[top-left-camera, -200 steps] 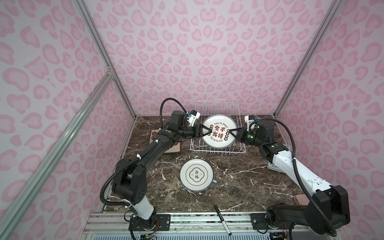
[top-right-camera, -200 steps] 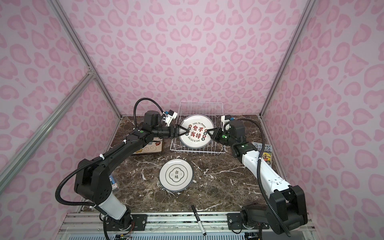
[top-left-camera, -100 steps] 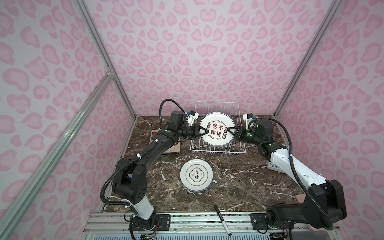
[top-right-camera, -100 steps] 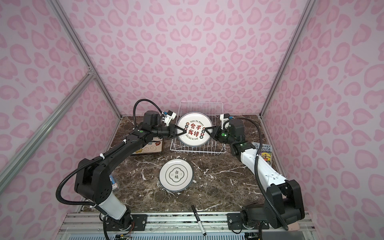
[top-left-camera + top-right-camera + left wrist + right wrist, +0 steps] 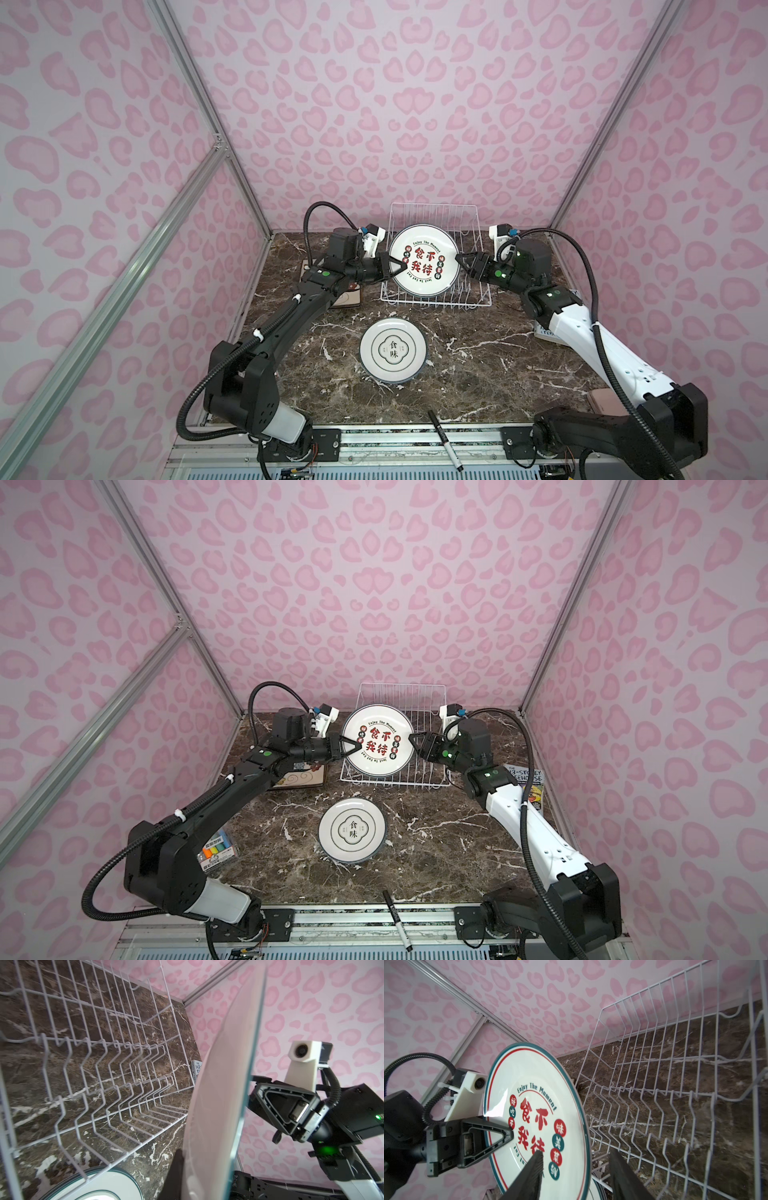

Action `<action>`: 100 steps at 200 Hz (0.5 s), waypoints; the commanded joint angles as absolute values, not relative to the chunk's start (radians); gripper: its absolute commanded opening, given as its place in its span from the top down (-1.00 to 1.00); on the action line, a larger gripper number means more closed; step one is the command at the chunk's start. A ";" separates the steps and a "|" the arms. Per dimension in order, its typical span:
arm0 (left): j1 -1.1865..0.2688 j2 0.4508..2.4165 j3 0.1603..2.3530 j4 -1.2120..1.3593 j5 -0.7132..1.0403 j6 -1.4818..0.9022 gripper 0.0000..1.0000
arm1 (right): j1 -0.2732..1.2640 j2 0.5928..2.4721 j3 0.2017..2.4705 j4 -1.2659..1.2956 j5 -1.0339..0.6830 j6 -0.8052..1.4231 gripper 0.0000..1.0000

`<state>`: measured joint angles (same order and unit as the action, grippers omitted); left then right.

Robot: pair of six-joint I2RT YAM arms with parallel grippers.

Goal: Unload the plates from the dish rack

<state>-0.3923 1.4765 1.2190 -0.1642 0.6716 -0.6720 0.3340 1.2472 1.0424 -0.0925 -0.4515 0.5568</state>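
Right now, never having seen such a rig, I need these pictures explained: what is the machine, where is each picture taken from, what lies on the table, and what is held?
Two robot arms stand at a marble table, each ending in a gripper. Two pictures look down from overhead; two come from wrist cameras. The left gripper is shut on the rim of an upright plate with red characters, at the wire dish rack. The right gripper straddles the opposite rim, jaws open. On the table lie another round plate and a black marker.
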 commanded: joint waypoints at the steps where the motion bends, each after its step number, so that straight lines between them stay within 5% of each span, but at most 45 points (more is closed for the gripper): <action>1: -0.384 1.409 1.185 -0.197 0.601 -0.687 0.92 | 0.363 1.220 1.053 -0.222 -0.320 0.335 -0.25; 5: -0.383 1.395 1.176 -0.208 0.592 -0.689 0.92 | 0.369 1.213 1.053 -0.235 -0.309 0.312 -0.45; 8: -0.382 1.381 1.169 -0.213 0.586 -0.691 0.92 | 0.374 1.208 1.053 -0.247 -0.299 0.296 -0.88; 11: -0.382 1.368 1.160 -0.222 0.579 -0.694 0.92 | 0.377 1.202 1.051 -0.256 -0.289 0.280 -0.97; 100: -0.374 1.016 0.893 -0.486 0.409 -0.785 0.93 | 0.520 0.987 0.847 -0.267 -0.170 -0.033 -0.99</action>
<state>-0.3748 1.0859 0.9539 -0.4500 0.4549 -0.7364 0.4915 1.0210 0.8932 -0.2821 -0.2249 0.0719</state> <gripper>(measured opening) 0.113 0.993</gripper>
